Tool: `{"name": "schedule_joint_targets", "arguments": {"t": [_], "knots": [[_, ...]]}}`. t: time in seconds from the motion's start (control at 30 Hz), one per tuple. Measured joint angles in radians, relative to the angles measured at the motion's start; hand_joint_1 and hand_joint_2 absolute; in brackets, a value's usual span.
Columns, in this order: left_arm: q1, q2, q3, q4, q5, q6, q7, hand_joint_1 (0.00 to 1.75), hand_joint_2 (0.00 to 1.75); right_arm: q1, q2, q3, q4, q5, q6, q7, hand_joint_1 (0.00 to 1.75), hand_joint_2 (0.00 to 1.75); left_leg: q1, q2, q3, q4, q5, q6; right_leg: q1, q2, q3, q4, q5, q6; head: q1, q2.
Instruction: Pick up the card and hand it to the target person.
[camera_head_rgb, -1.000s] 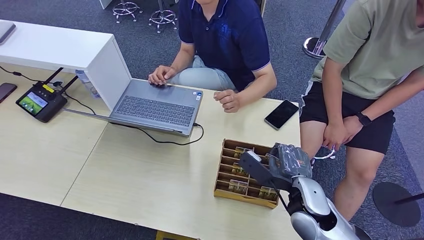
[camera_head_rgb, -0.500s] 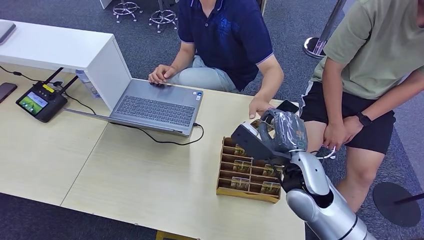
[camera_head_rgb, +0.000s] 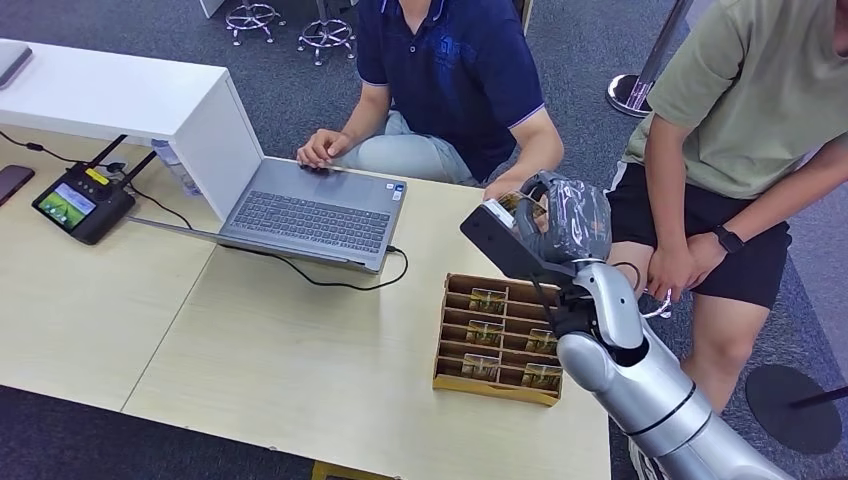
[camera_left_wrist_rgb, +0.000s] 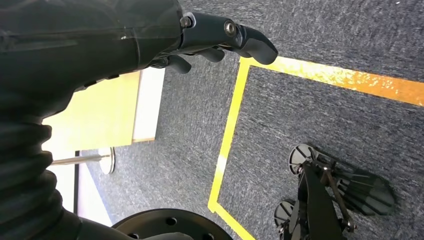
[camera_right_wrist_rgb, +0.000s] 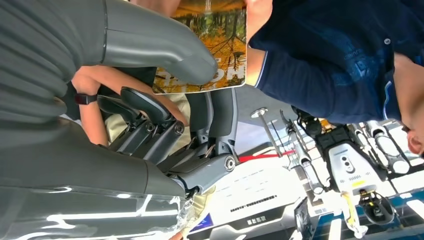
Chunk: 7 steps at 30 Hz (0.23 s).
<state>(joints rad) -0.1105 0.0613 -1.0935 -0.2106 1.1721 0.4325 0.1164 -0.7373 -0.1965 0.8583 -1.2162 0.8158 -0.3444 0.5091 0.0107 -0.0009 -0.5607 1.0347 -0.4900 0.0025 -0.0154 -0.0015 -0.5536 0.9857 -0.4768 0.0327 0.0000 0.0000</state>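
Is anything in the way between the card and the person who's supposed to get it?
Nothing visible. The right hand holds the card up, and the fingers of the person in the navy shirt already touch its edge.

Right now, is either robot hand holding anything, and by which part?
The right hand holds the card, thumb pressed on its printed face near one edge. The left hand holds nothing.

Bright even indoor light, soft shadows; head view sharp, wrist views distorted.
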Motion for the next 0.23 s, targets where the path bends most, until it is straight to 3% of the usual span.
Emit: {"name": "schedule_joint_targets", "arguments": {"t": [0.1,0.17,0.2,0.23], "knots": [[-0.001,0.002,-0.005,0.003,-0.006,-0.007,-0.005,0.00,1.75,0.007,-0.007,0.000,-0.012,0.003,0.007,0.001,0.00,1.75,0.000,-0.001,0.000,0.000,0.000,0.000,0.000,-0.001,0.000,0.000,0.000,0.000,0.000,0.000],[-0.001,0.002,-0.001,0.007,-0.003,0.005,-0.011,0.00,1.75,0.015,-0.014,-0.005,-0.026,0.006,0.012,0.003,0.00,1.75,0.000,-0.001,-0.001,0.001,0.000,0.000,0.000,-0.001,0.000,0.001,-0.001,0.000,0.000,0.000],[-0.002,0.001,0.004,0.009,0.001,0.015,-0.013,0.00,1.31,0.018,-0.017,-0.008,-0.032,0.006,0.012,0.004,0.00,1.75,0.000,-0.001,-0.001,0.001,0.000,0.000,0.000,-0.001,0.000,0.001,-0.001,0.000,0.000,0.000],[-0.002,0.001,0.005,0.010,0.002,0.019,-0.012,0.00,1.16,0.020,-0.019,-0.010,-0.036,0.006,0.012,0.004,0.00,1.75,0.000,-0.002,-0.001,0.001,0.000,0.000,0.000,-0.002,0.000,0.001,-0.001,0.000,0.000,0.000]]}}
